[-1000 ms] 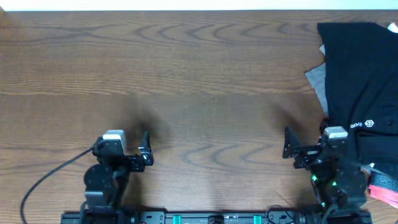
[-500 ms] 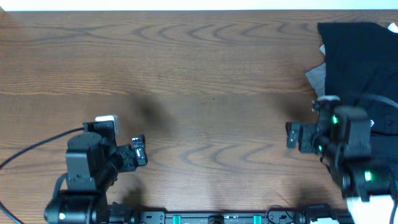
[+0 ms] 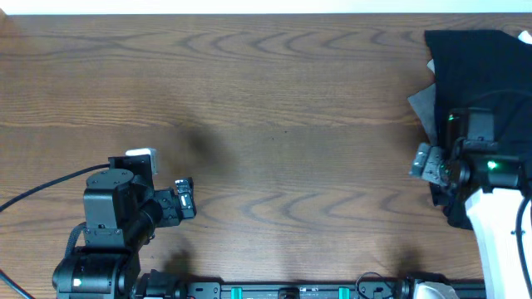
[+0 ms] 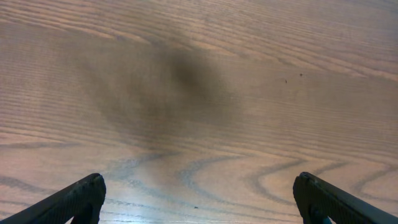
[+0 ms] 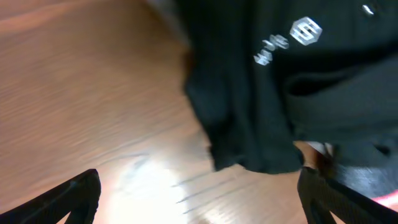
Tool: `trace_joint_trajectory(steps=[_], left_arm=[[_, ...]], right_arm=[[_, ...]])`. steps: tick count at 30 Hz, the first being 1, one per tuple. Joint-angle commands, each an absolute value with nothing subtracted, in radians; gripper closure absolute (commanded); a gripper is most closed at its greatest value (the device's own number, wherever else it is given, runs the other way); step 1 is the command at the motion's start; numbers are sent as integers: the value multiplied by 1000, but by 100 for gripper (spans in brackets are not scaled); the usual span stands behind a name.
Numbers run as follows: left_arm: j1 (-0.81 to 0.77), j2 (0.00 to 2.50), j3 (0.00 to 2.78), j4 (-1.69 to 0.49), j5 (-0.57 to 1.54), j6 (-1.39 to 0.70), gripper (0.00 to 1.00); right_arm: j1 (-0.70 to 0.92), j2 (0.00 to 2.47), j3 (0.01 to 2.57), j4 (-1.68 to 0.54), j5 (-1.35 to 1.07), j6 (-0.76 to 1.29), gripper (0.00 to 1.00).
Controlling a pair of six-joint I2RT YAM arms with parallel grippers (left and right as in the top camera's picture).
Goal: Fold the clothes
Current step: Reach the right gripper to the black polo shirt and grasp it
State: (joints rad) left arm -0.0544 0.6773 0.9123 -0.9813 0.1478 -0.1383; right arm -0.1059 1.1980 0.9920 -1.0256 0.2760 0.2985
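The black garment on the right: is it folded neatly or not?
Not folded: the black garment lies rumpled, its edge wavy and bunched, with grey cloth poking out beside it.

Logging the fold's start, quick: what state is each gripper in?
Left gripper: open, holding nothing.
Right gripper: open, holding nothing, near the black garment.

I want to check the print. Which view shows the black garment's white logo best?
The right wrist view: the logo shows, slightly blurred, on the black garment. Overhead, the right arm hides that spot. The left wrist view shows only wooden table.
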Motion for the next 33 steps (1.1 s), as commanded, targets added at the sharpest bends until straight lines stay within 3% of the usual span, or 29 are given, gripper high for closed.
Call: trace_joint_trajectory(steps=[1, 8, 23, 26, 28, 30, 33], left_arm=[[-57, 678, 934, -983, 149, -148, 2], [-57, 678, 934, -983, 149, -148, 2], [-57, 678, 934, -983, 149, -148, 2], [-57, 678, 934, -983, 149, -148, 2], [-57, 678, 934, -983, 149, -148, 2], [-57, 678, 934, -983, 149, -148, 2], [-57, 678, 934, -983, 149, -148, 2]], right_arm=[[-171, 1250, 971, -1019, 329, 348, 1], [-233, 1362, 889, -969, 295, 348, 12], [-238, 1459, 731, -770, 299, 348, 20], [-238, 1459, 715, -755, 299, 348, 43], [-238, 1459, 715, -753, 299, 347, 75], [-238, 1459, 720, -751, 298, 347, 97], [-238, 1452, 739, -762, 279, 346, 99]])
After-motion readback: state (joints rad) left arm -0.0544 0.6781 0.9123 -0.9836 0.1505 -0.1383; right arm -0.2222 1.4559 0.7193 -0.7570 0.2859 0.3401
